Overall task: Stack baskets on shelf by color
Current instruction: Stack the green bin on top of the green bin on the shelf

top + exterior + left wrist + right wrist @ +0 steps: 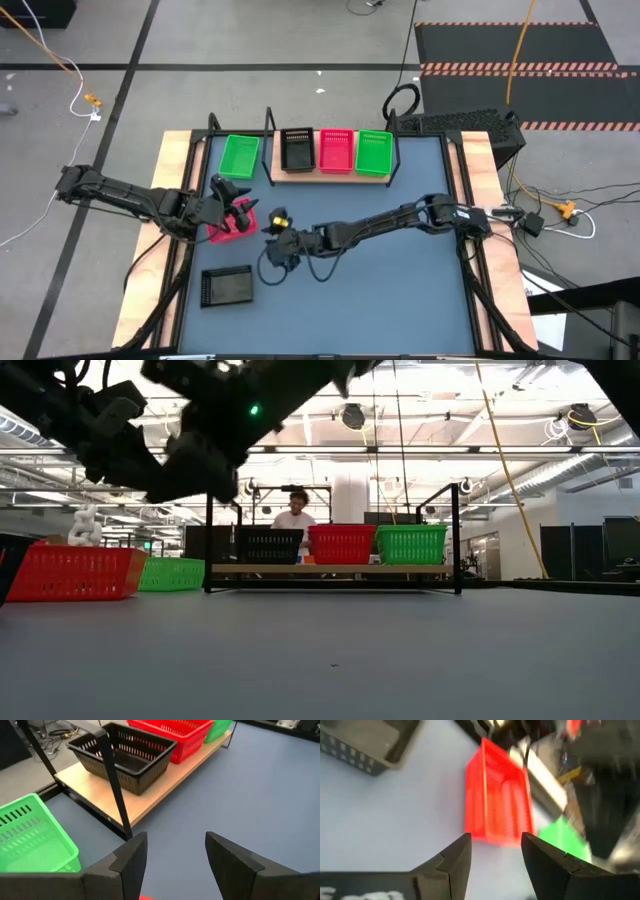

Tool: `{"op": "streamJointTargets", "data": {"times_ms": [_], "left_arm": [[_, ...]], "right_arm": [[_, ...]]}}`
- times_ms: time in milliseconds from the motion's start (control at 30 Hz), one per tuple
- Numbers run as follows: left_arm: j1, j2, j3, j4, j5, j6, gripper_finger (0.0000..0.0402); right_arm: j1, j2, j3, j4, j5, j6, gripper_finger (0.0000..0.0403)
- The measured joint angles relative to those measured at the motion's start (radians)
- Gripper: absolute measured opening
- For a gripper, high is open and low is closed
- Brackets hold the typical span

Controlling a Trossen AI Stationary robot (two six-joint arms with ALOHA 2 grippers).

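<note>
the open, empty left gripper (238, 212) hovered over a loose red basket (232, 224), poised to lift it toward the shelf (330, 176); the right gripper (276, 238) moved nearby, part open.

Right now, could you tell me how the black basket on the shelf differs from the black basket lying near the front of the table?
The black basket on the shelf sits on the wooden board of the shelf, first in a row with a red basket and a green basket. The black basket on the table lies alone on the blue-grey table. From above, the first lies lengthwise front to back, the second side to side. Both look alike in shape and colour.
</note>
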Motion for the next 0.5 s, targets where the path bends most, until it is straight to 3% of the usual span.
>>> {"op": "streamJointTargets", "data": {"times_ms": [100, 233, 400, 500], "left_arm": [[0.000, 0.000, 0.000, -0.017, 0.000, -0.008, 0.0202], [0.000, 0.000, 0.000, -0.019, 0.023, -0.058, 0.0202], [0.000, 0.000, 0.000, -0.029, 0.205, -0.091, 0.0202], [-0.001, 0.000, 0.000, -0.059, 0.244, -0.073, 0.0202]], "right_arm": [[0.000, -0.052, -0.001, -0.072, -0.083, 0.162, 0.0169], [-0.018, -0.149, -0.045, -0.129, -0.212, 0.254, 0.0169], [-0.065, -0.311, -0.323, -0.015, -0.220, 0.362, 0.0169], [-0.082, -0.423, -0.568, 0.221, -0.250, 0.462, 0.0169]]}}
